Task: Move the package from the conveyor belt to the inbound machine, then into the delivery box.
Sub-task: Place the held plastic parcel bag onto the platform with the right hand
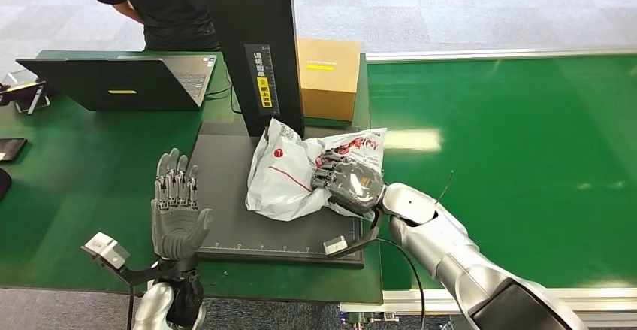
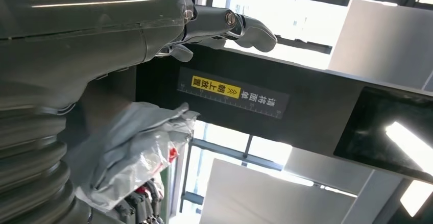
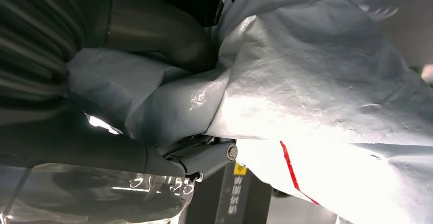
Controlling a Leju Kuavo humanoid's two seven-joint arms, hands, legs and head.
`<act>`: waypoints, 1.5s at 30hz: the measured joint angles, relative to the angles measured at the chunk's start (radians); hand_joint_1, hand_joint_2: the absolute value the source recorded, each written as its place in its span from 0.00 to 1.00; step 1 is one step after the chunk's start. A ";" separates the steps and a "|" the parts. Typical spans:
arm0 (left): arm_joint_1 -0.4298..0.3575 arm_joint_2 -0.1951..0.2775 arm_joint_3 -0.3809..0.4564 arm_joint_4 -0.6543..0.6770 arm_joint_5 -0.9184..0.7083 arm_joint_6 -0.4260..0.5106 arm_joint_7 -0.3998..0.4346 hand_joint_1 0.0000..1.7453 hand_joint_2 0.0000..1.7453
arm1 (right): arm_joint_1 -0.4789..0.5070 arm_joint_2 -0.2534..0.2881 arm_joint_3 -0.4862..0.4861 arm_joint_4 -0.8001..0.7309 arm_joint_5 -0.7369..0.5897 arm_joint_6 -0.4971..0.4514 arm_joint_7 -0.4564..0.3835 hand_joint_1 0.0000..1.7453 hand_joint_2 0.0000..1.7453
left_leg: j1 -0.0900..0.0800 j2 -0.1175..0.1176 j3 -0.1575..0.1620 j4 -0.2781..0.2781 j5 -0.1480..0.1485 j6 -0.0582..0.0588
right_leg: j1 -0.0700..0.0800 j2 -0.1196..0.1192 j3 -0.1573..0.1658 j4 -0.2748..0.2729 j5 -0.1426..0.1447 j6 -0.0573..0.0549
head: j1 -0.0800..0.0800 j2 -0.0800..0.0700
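The package is a soft white bag with red marks. It lies on the dark flat plate of the inbound machine, right at the foot of the machine's tall black post. So it is off the green conveyor belt and on the machine.

The right hand is on the bag's right end. Its fingers are curled into the crinkly plastic and grip it. The right wrist view shows this close up: the bag is bunched between the thick thumb and the fingers.

The left hand stands up at the left edge of the plate. Its fingers are straight and apart, and it holds nothing. It is near the bag but not touching it.

The bag's long side runs from left to right across the plate, a little tilted. The right hand has the end closest to the belt. The left hand faces the other end.

A brown cardboard box sits behind the post. I think this may be the delivery box, but I cannot be sure. If it is, the bag must go up and away from the robot, past the post on its right side. The right hand is the better one for that, since it already holds the bag and is on that side.

A person in a dark shirt stands behind a laptop on the table.
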 joint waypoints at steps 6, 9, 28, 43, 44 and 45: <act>-0.004 0.000 0.000 0.004 0.000 0.003 0.000 0.00 1.00 | -0.006 0.007 0.012 0.024 0.020 -0.035 -0.003 0.00 1.00 | 0.000 0.000 0.000 0.000 0.000 0.000 | 0.000 0.000 0.000 0.000 0.000 0.000 | 0.000 0.000; -0.005 0.000 -0.001 0.008 0.000 0.009 0.000 0.00 1.00 | 0.011 0.007 -0.010 -0.014 0.040 -0.038 -0.007 0.00 1.00 | 0.000 0.000 0.000 0.000 0.000 0.000 | 0.000 0.000 0.000 0.000 0.000 0.000 | 0.000 0.000; -0.001 0.003 -0.012 0.020 0.011 0.054 0.000 0.00 1.00 | 0.217 0.002 -0.128 -0.534 -0.411 -0.042 -0.008 0.00 1.00 | 0.000 0.000 0.000 0.000 0.000 0.000 | 0.000 0.000 0.000 0.000 0.000 0.000 | 0.000 0.000; 0.040 0.010 0.001 0.014 -0.001 0.063 0.000 0.00 1.00 | 0.403 -0.058 -0.162 -0.778 -1.013 0.270 -0.009 0.00 1.00 | 0.000 0.000 0.000 0.000 0.000 0.000 | 0.000 0.000 -0.001 -0.001 0.000 0.000 | 0.000 0.000; 0.040 0.011 0.001 0.014 0.001 0.059 0.000 0.00 1.00 | 0.412 -0.058 -0.171 -0.780 -1.018 0.289 -0.009 0.00 1.00 | 0.000 0.000 0.000 0.000 0.000 0.000 | 0.000 0.000 -0.001 -0.001 0.000 0.000 | 0.000 0.000; 0.041 0.011 0.002 0.014 0.007 0.051 0.002 0.00 1.00 | 0.425 -0.058 -0.186 -0.781 -1.025 0.314 -0.009 0.00 1.00 | 0.000 0.000 0.000 0.000 0.000 0.000 | 0.000 0.000 0.000 -0.001 0.000 0.000 | 0.000 0.000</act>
